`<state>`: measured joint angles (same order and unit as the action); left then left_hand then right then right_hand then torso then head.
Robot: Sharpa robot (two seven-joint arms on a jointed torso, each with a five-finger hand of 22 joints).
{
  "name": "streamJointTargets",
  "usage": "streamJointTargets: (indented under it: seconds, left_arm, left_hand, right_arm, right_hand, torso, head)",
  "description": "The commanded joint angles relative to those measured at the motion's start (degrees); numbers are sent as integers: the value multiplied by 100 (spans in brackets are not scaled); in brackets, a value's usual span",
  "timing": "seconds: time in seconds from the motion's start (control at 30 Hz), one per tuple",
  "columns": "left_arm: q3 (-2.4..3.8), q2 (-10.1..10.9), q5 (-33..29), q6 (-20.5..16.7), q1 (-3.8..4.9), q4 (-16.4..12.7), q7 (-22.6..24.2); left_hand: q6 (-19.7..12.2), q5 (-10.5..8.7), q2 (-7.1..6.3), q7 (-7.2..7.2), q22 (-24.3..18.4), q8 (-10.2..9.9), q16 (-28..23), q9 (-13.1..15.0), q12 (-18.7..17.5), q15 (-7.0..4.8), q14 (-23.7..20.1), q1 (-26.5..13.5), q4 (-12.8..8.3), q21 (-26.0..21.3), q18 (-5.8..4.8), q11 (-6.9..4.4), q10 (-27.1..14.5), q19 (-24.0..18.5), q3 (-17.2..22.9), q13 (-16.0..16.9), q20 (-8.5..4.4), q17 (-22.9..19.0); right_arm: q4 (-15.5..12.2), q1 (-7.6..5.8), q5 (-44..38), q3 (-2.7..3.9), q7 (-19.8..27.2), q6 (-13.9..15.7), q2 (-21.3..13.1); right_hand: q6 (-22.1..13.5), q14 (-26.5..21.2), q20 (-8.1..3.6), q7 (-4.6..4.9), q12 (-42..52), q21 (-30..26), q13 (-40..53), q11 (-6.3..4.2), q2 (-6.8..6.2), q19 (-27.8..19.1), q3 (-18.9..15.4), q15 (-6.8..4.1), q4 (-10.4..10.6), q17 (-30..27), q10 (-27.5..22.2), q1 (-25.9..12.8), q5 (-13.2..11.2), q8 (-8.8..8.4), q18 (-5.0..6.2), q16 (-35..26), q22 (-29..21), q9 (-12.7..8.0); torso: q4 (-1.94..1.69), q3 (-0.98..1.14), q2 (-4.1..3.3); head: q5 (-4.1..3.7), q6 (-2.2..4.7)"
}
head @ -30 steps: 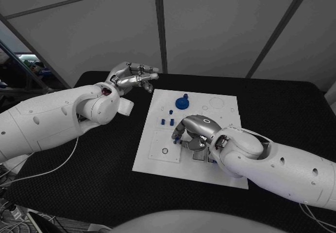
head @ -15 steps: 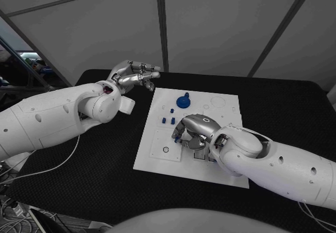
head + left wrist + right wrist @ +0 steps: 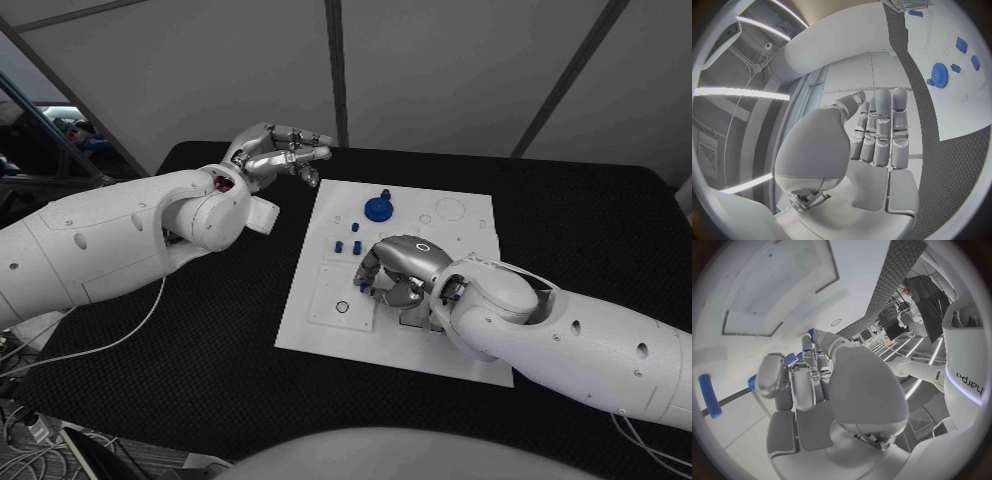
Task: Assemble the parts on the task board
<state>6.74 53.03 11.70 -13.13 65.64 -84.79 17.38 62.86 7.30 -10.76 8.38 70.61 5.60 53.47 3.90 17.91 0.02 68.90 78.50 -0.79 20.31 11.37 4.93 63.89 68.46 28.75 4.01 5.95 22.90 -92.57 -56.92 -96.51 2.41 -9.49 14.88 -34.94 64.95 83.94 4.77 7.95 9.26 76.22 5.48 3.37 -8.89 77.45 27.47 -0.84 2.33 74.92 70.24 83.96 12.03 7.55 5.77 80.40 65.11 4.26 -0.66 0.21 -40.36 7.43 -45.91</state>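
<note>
This is a robotics lab or test cell. A black table [image 3: 173,370] stands in front of plain grey wall panels [image 3: 447,70] joined by dark seams, and cables [image 3: 58,355] trail off the table's near left corner. Left of the table sits cluttered equipment [image 3: 65,135]. The right wrist view shows ceiling light strips [image 3: 907,347] and a photographic umbrella [image 3: 926,290].
</note>
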Motion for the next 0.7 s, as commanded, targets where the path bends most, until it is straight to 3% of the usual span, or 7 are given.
streamJointTargets:
  seconds: [0.03,0.13,0.27,0.7]
  left_arm:
    - [3,-9,-19,68,7,0,-1]
    - [3,-10,-19,73,7,4,-13]
    - [3,-13,-19,80,7,11,-24]
    - [2,-18,-19,82,7,28,-32]
  left_hand:
    - [9,-16,64,32,-6,9,-20,-7,21,27,-30,-11,-22,-22,-98,-5,-34,-24,-18,-5,-3,-6]
    - [-6,-13,74,43,-18,0,-30,-9,23,29,-25,2,-33,-34,-97,-1,-49,-19,-16,-7,-1,-18]
    - [-6,-13,74,43,-18,0,-30,-9,23,29,-25,2,-33,-34,-97,-1,-49,-19,-16,-7,-1,-18]
    - [-6,-13,74,43,-18,0,-30,-9,23,29,-25,2,-33,-34,-97,-1,-49,-19,-16,-7,-1,-18]
  right_arm:
    - [3,-1,-124,-11,-36,-165,18]
    - [7,-1,-168,-26,-43,-153,19]
    - [-2,-1,-210,-45,-36,-84,10]
    - [-161,4,-395,-56,-48,363,-138]
  right_hand:
    - [-205,312,54,48,-110,-54,-37,97,-62,-47,-53,49,3,0,-216,-128,67,-132,-45,7,-67,-45]
    - [-394,297,120,98,-242,-124,-102,188,-175,-119,-122,119,35,-41,-503,-295,127,-264,-25,-13,-177,-56]
    - [-454,287,169,121,-298,-216,-140,237,-231,-206,-173,160,33,-66,-698,-373,111,-320,7,-22,-321,-45]
    - [-472,253,201,141,-309,-344,-154,267,-274,-322,-222,185,6,-190,-832,-404,120,-347,51,-95,-523,-38]
  torso:
    - [5,1,0]
    - [5,2,-1]
    - [7,2,3]
    - [8,9,4]
  head:
    - [3,-8]
    - [3,-9]
    - [-2,-7]
    - [-15,21]
